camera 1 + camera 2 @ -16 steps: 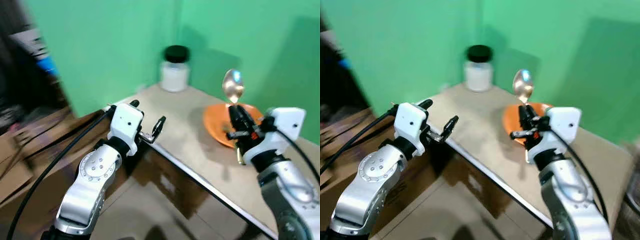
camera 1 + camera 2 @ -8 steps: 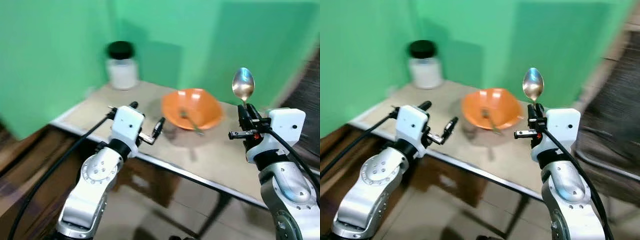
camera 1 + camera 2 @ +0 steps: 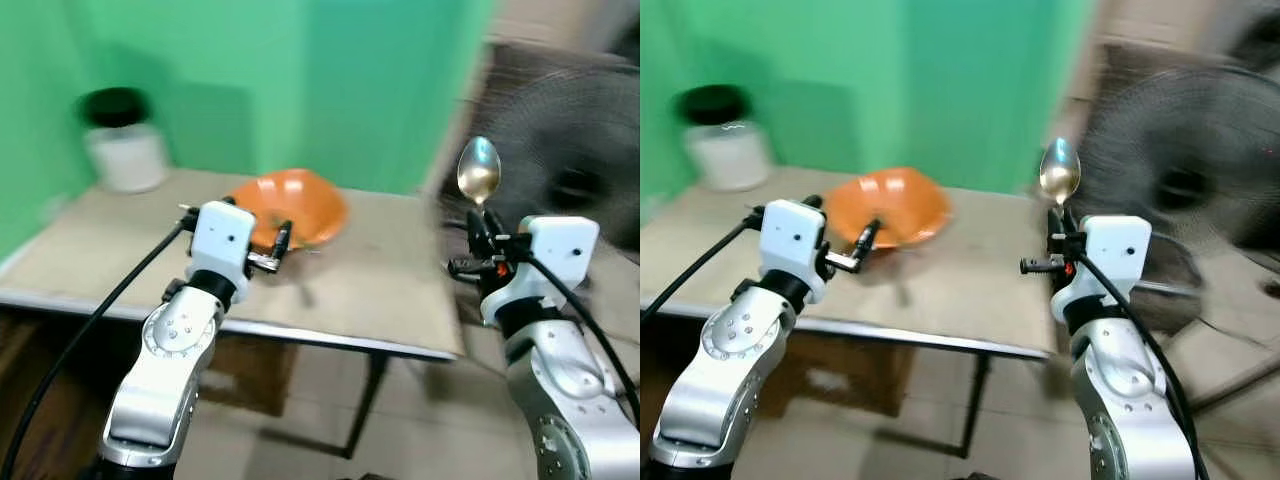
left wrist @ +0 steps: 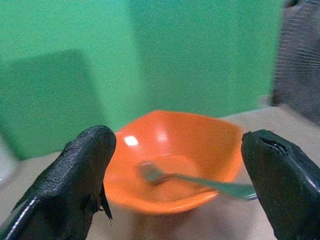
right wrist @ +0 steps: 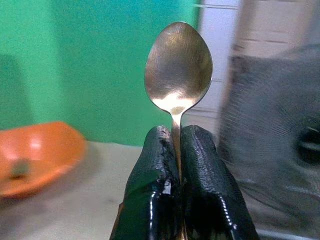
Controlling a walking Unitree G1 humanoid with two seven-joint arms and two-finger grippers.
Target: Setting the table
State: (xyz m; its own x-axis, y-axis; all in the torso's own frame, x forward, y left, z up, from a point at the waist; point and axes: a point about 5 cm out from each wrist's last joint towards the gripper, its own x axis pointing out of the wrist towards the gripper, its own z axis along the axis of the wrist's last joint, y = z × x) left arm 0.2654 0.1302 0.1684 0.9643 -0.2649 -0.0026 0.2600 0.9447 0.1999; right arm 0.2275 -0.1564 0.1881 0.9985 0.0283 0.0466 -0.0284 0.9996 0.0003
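Right wrist view: right gripper (image 5: 176, 150) pinched tight on spoon (image 5: 178, 67), bowl-end up, off the table (image 3: 380, 290) at 3 o'clock. Orange bowl (image 3: 300, 205) at 12 already holds a utensil (image 4: 200, 182); spoon not yet laid, so roughly half set. Left gripper (image 4: 175, 165) spread wide, empty, facing bowl. Versus earlier: view swung, jar (image 3: 122, 150) now at 10, fan (image 3: 1180, 180) entered at 2

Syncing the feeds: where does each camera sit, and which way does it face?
Eye views: on the head, looking down at the table; both arms show, the left gripper, the right gripper.
Left wrist: along open fingers at the bowl.
Right wrist: along fingers shut on the spoon.
All share the bowl.
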